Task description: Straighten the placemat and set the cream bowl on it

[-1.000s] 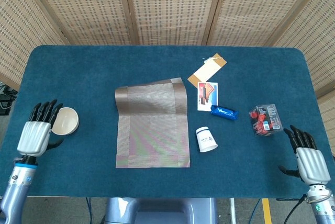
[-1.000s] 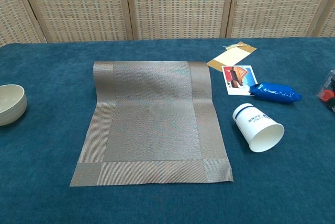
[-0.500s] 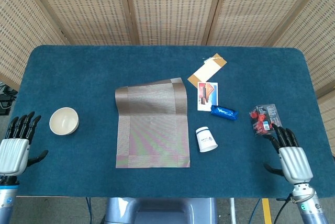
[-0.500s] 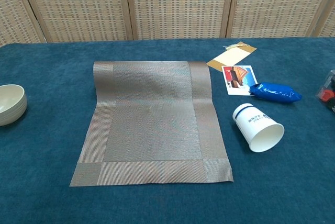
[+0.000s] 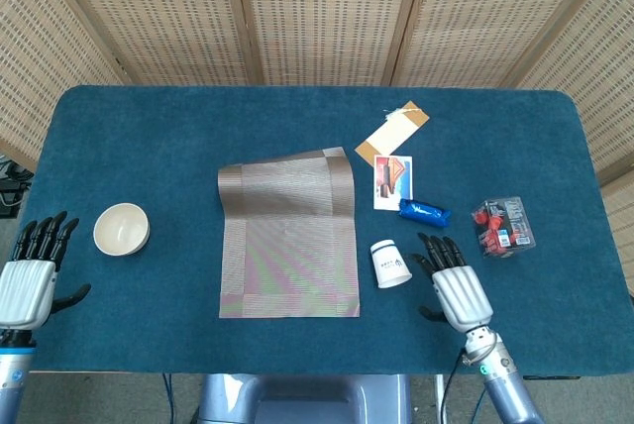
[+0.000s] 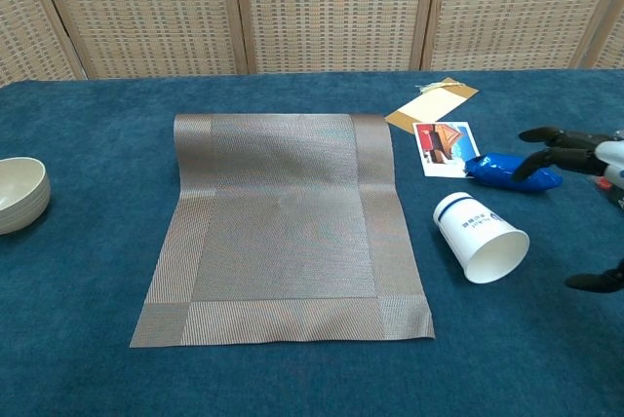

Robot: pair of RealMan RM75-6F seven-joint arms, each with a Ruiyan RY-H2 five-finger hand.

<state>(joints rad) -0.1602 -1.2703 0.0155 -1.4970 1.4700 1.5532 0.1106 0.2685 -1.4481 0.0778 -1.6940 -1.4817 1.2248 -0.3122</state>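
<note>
A brown woven placemat lies mid-table with its far end curled up in a hump. The cream bowl stands upright on the blue cloth well left of the mat. My left hand hovers open at the table's near left edge, below and left of the bowl, touching nothing. My right hand is open with fingers spread, just right of the tipped paper cup and clear of the mat.
Right of the mat lie a paper cup on its side, a blue snack packet, a picture card, a brown envelope and a clear box of red items. Woven screens stand behind the table.
My right hand has swept left from the table's right edge to beside the paper cup. My left hand drew back from the bowl to the near left edge, then held still.
</note>
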